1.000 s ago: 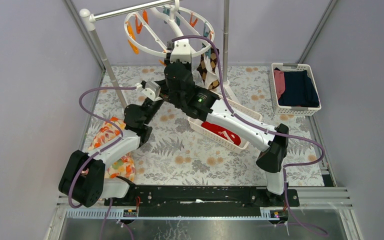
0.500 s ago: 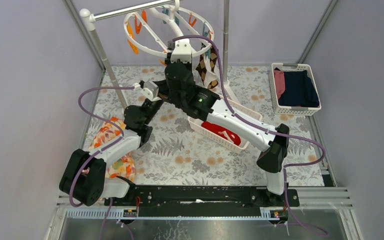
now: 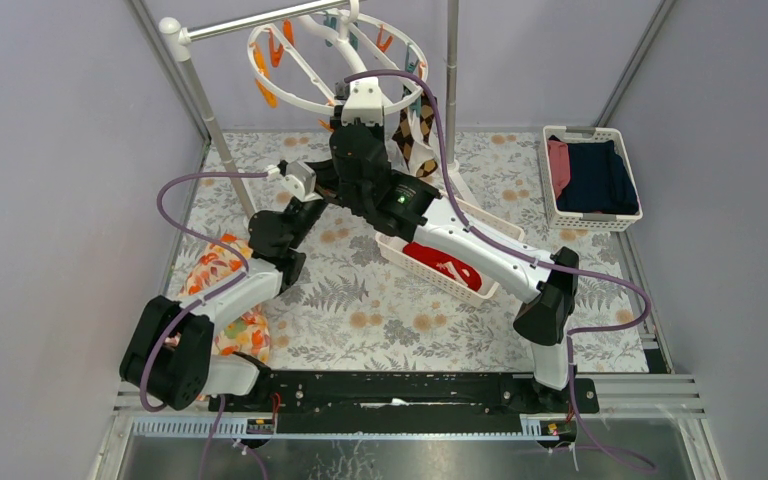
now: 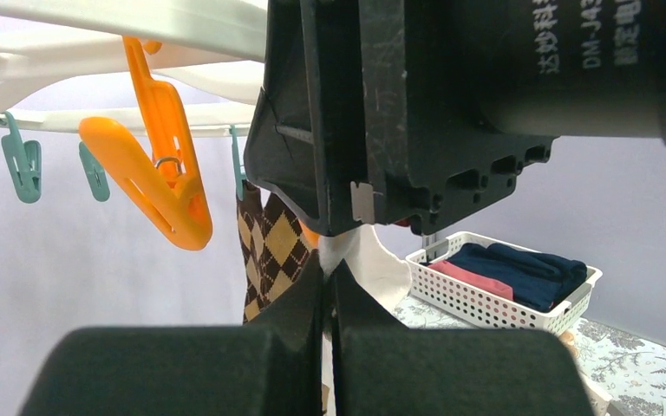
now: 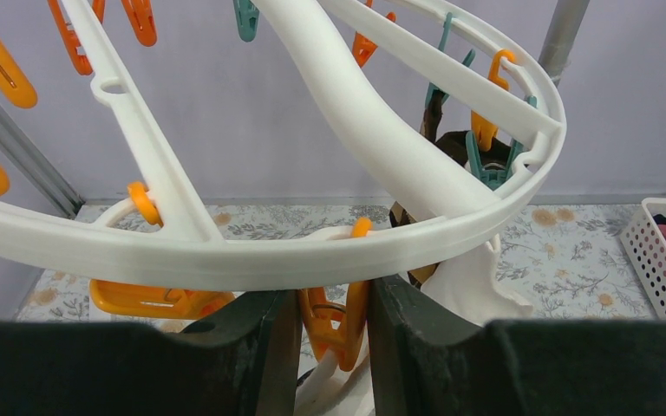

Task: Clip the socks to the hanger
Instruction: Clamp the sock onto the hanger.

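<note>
The white round hanger [image 3: 300, 98] hangs from the back rail, its rim [image 5: 225, 256] just above my right gripper [image 5: 334, 321]. The right gripper is shut on an orange clothespin [image 5: 353, 303], squeezing its handles; whitish cloth shows at the pin's mouth. Directly below, my left gripper [image 4: 329, 270] is shut on a whitish sock [image 4: 377, 269], holding its edge up against the underside of the right gripper's body [image 4: 416, 104]. A brown-and-tan argyle sock [image 4: 269, 243] hangs clipped on the rim [image 3: 412, 125]. A red sock [image 3: 442, 266] lies in the slatted basket [image 3: 490, 225].
More orange [image 4: 160, 182] and teal [image 4: 22, 165] pins dangle from the rim. A white perforated basket [image 3: 592, 180] of navy and pink clothes stands at the right. Orange floral cloth [image 3: 215, 275] lies by the left arm. Rack poles [image 3: 450, 70] stand close behind.
Almost nothing: my left wrist has crept slightly left, and the hanger with the argyle sock has shifted a little. Both grips are unchanged.
</note>
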Action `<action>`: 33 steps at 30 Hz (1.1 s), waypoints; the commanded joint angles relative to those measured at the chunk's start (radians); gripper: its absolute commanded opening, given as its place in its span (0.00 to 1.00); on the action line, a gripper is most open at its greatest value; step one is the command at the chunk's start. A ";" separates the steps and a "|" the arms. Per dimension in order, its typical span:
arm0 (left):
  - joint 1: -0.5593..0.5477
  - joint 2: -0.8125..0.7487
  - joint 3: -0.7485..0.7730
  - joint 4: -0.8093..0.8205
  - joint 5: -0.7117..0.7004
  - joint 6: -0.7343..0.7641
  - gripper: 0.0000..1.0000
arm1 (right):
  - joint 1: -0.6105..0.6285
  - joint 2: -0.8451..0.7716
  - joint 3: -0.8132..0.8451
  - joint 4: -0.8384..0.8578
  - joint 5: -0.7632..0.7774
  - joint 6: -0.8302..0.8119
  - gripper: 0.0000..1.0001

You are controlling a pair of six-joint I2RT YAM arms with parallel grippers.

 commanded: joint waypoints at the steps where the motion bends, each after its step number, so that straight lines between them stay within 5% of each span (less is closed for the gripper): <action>1: 0.011 0.014 0.009 0.070 0.000 -0.006 0.00 | -0.010 -0.047 0.005 0.008 -0.010 0.014 0.31; 11: 0.010 0.026 0.009 0.070 0.010 -0.019 0.00 | -0.010 -0.053 0.003 -0.002 -0.022 0.014 0.66; 22: 0.011 0.009 0.003 0.049 -0.009 -0.024 0.00 | -0.010 -0.101 -0.027 -0.039 -0.046 0.066 0.76; 33: 0.011 -0.028 -0.025 0.006 -0.010 -0.054 0.48 | -0.010 -0.222 -0.131 -0.051 -0.120 0.086 0.84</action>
